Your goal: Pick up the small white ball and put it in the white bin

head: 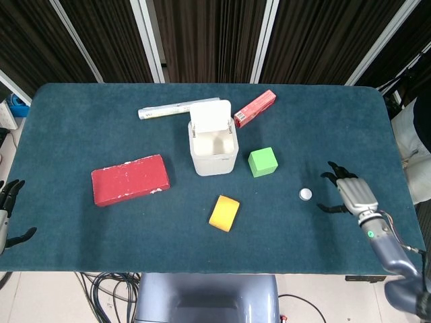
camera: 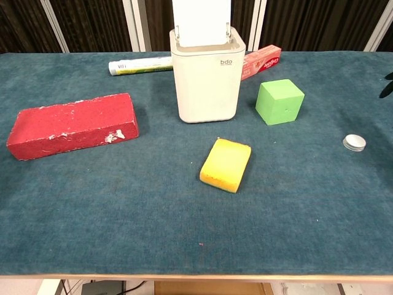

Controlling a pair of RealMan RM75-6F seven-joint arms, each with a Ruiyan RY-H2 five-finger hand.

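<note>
- The small white ball [head: 306, 194] lies on the blue table [head: 81, 121] at about 4 o'clock from the white bin [head: 213, 153], well apart from it, with the green cube [head: 262, 162] between the two.
- The right hand [head: 351, 193] hovers just at 3 o'clock of the ball, fingers spread and holding nothing; a careless sweep could knock the ball (it looks rather flat in the chest view, so a roll may be short) off toward the near edge.
- A loose pinch on so small a thing might let it drop on the carry.
- The path to the bin passes the cube, and a low carry could shove it.
- The bin's raised lid [head: 210, 116] stands at its 12 o'clock side; a clumsy approach might tip the bin.
- The left hand [head: 7, 208] hovers at the table's 8 o'clock corner, fingers apart, idle.
</note>
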